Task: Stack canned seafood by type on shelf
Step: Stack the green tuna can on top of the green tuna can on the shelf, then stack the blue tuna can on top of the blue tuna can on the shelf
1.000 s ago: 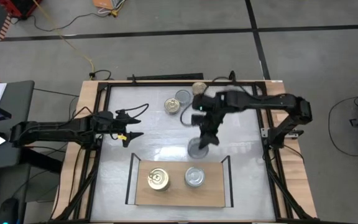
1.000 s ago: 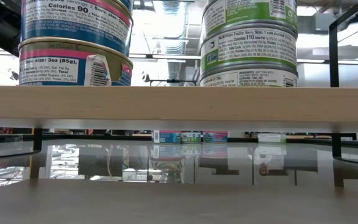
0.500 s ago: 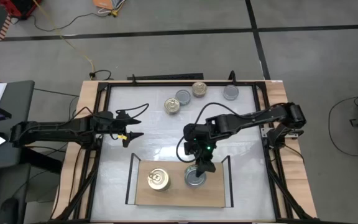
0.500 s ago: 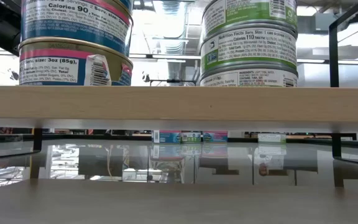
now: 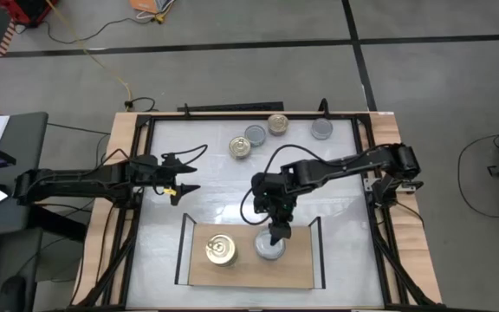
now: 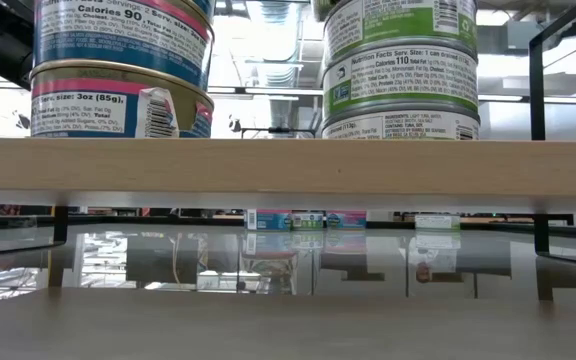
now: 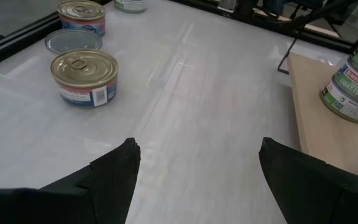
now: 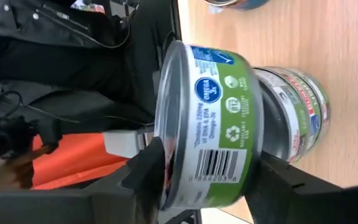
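Seen from above, two dark robot arms are reaching over a white surface (image 5: 232,186) that is carrying a light wooden shelf (image 5: 249,267) at its near edge. The right claw (image 5: 274,236) is hanging directly over the silver-lidded stack (image 6: 400,65) on the shelf, and in the right wrist view it is bracketing a green-labelled can (image 8: 213,124) that is tilted just above that stack, not yet set down on it; its fingers are lying close along the can's sides, part-way open, and whether they are pressing on it or just letting go cannot be told. Beside this stack, a gold-lidded stack (image 5: 220,250) is standing on the same shelf with a clear gap between them. Four loose cans (image 5: 274,130) are waiting at the far side of the surface, two gold and two silver-grey. The left claw (image 5: 183,178) is hovering wide open and empty over the surface's left part, well apart from the shelf. The step in hand appears to be setting a silver can onto its matching pile. Next, the right claw would probably need to set the can down flat, spread fully and lift straight up without nudging the stack, then go for another loose can.
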